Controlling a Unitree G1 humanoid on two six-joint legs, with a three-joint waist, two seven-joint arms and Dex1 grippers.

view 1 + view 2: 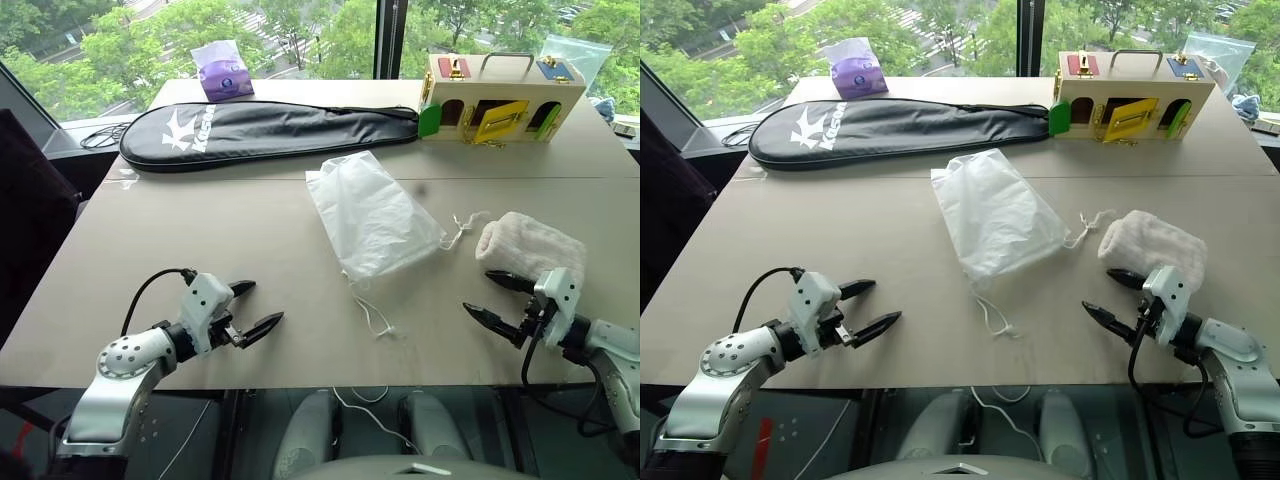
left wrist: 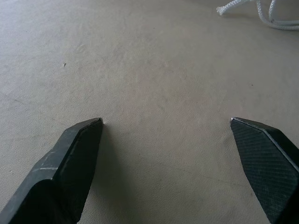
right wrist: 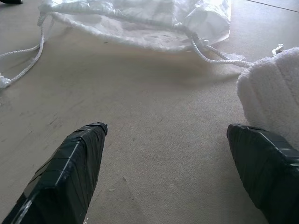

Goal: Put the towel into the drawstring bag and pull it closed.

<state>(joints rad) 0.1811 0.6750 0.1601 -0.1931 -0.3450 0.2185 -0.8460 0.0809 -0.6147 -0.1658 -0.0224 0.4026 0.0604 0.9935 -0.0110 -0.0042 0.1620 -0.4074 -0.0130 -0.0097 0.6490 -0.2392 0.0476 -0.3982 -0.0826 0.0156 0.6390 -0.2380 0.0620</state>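
left end effector [image 1: 258, 305]: released, empty; right end effector [image 1: 497, 297]: released beside towel [image 1: 530, 246]; drawstring bag [image 1: 370, 215]: flat mid-table

Drawstring bag [image 1: 370, 215] mid-table [image 1: 200, 230]; towel [image 1: 530, 245] right of it; racket case [image 1: 260, 130] behind.

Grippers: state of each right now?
Left gripper: open, empty, over bare table.
Right gripper: open, empty, beside the towel.

One towel [image 1: 530, 245], one drawstring bag [image 1: 370, 215], one racket case [image 1: 260, 130], one wooden box [image 1: 500, 100]
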